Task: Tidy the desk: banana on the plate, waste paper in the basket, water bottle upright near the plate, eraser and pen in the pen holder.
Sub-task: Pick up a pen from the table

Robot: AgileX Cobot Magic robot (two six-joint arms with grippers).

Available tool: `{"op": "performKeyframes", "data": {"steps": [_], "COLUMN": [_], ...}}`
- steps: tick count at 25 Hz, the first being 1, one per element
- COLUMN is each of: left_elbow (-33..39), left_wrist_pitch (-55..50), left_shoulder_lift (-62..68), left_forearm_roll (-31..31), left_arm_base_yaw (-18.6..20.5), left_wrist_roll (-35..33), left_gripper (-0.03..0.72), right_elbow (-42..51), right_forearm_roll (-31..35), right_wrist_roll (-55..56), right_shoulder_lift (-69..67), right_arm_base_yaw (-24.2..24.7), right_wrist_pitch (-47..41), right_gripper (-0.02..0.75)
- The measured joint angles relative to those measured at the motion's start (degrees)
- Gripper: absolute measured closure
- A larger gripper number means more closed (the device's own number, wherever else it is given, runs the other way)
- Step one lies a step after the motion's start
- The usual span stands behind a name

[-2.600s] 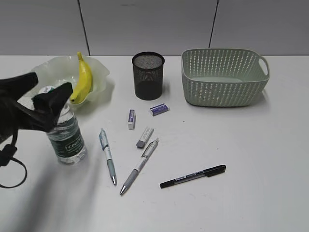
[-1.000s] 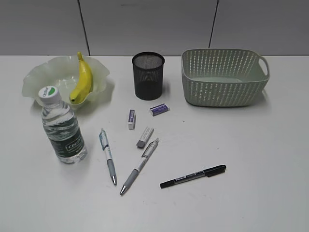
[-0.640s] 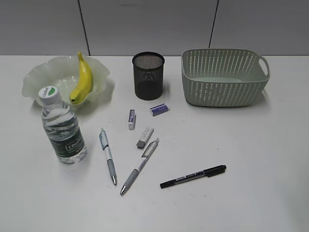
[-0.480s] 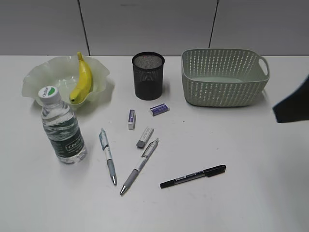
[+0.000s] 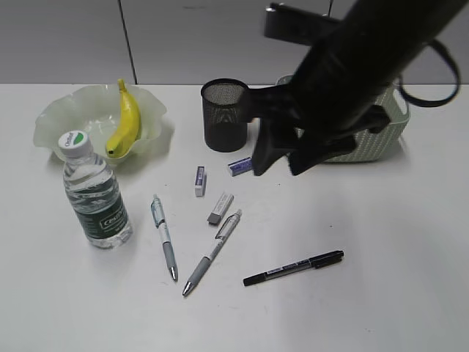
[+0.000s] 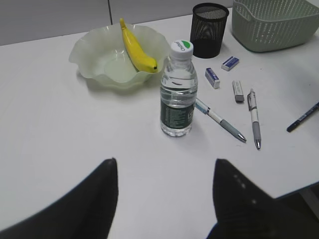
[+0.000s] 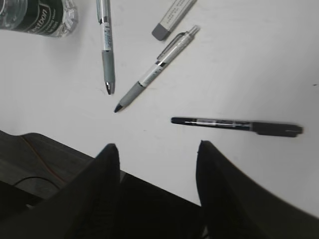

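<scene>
Mid-table, right gripper (image 5: 281,163) over the pens (image 5: 242,166), fingers spread, empty; left gripper (image 6: 164,199) likewise, parked. Banana, bottle done. Next: descend, pinch the grey pen, carry to pen holder (image 5: 225,115).

The right arm (image 5: 344,81) hides most of the basket (image 5: 392,117), so its inside cannot be seen. In the right wrist view the water bottle (image 7: 37,17) is cut off at the top edge, and one eraser (image 7: 172,17) too.

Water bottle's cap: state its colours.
White cap with a green leaf mark, clearest in the left wrist view.
</scene>
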State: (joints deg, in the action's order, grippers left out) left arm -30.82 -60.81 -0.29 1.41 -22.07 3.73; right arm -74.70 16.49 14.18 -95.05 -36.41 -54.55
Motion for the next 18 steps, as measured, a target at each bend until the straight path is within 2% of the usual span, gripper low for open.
{"op": "performKeyframes", "data": {"steps": [5,9,18], "left_elbow": [0.0,0.0,0.0], "left_wrist_pitch": [0.0,0.0,0.1], "left_shoulder_lift": [0.0,0.0,-0.1], "left_forearm_roll": [0.0,0.0,0.0], "left_arm_base_yaw": [0.0,0.0,0.0], "left_wrist_roll": [0.0,0.0,0.0], "left_gripper": [0.237,0.238,0.243], "right_elbow": [-12.1,-19.7,-21.6], "right_forearm_roll": [-0.2,-0.2,-0.9], "right_wrist_roll": [10.3,16.3,27.0], "right_shoulder_lift": [-13.5,-23.1,-32.0], "right_arm_base_yaw": [-5.7,-7.5,-7.4], "right_wrist_pitch": [-7.0,-11.5,-9.4], "right_gripper": [0.348,0.349,0.35]}}
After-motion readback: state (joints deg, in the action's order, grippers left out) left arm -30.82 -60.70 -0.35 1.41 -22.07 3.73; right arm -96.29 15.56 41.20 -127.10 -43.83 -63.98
